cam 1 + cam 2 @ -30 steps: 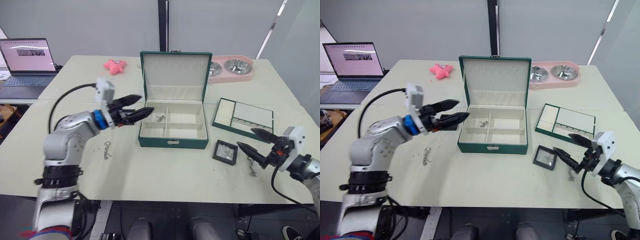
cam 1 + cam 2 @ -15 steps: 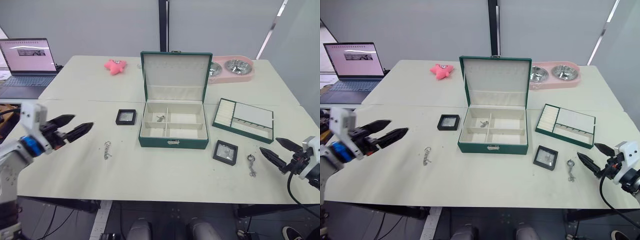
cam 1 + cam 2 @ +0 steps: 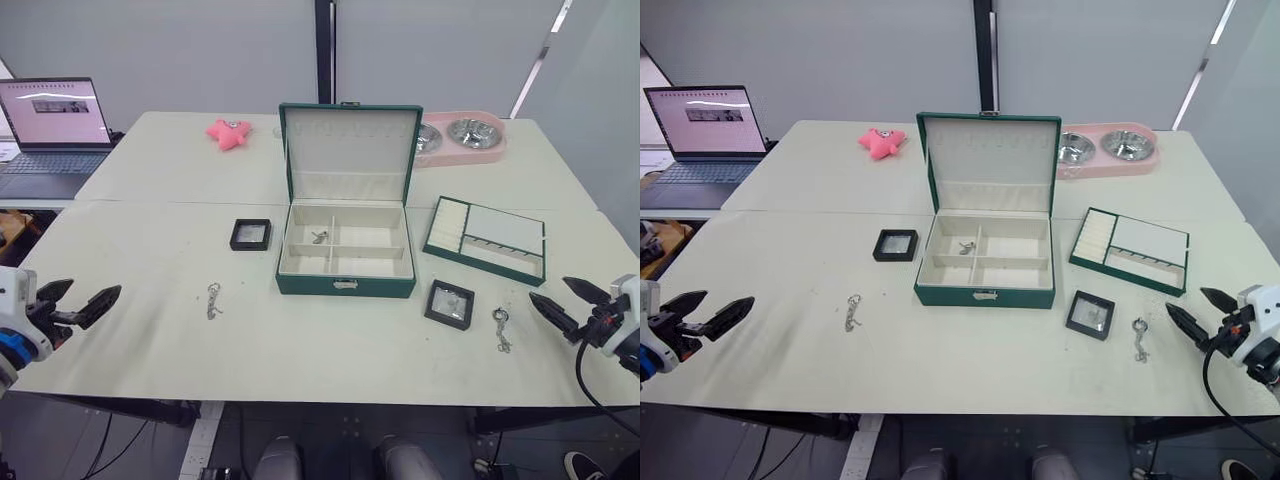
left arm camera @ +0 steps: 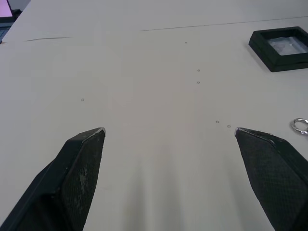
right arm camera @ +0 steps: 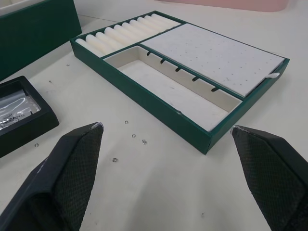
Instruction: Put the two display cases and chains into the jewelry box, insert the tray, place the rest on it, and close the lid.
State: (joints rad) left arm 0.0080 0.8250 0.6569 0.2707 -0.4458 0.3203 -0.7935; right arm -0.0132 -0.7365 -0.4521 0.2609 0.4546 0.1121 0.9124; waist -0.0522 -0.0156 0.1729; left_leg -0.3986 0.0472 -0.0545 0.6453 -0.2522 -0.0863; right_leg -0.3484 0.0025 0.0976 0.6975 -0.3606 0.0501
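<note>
L gripper [image 3: 82, 304] low at near-left table edge, fingers spread wide, holding nothing, pads off the table [image 3: 150, 330]. R gripper [image 3: 562, 302] at near-right edge, fingers likewise spread wide, empty, touching nothing.

Near row: one chain [image 3: 213, 299] loose on table left of centre, well apart from L gripper. Other chain [image 3: 501, 326] on right, just beside a display case [image 3: 449, 304], between that case and R gripper. Case flat on table, near front-right corner of jewelry box [image 3: 346, 256]; something pale under its window, writing too small to read.

Mid: jewelry box open, lid [image 3: 349, 152] standing upright behind it, cream dividers inside, small silvery item in a rear-left compartment. Clasp at front centre. Second display case [image 3: 251, 234] flat on table just left of box, not touching. Tray [image 3: 486, 239] right of box, apart from it, ring rolls at its left end, empty.

Far: pink star toy [image 3: 229, 131] back left, pink double pet bowl [image 3: 462, 137] back right behind lid. Laptop [image 3: 52, 135] far left, open, screen lit, text not legible.

No brands or labels readable anywhere.
</note>
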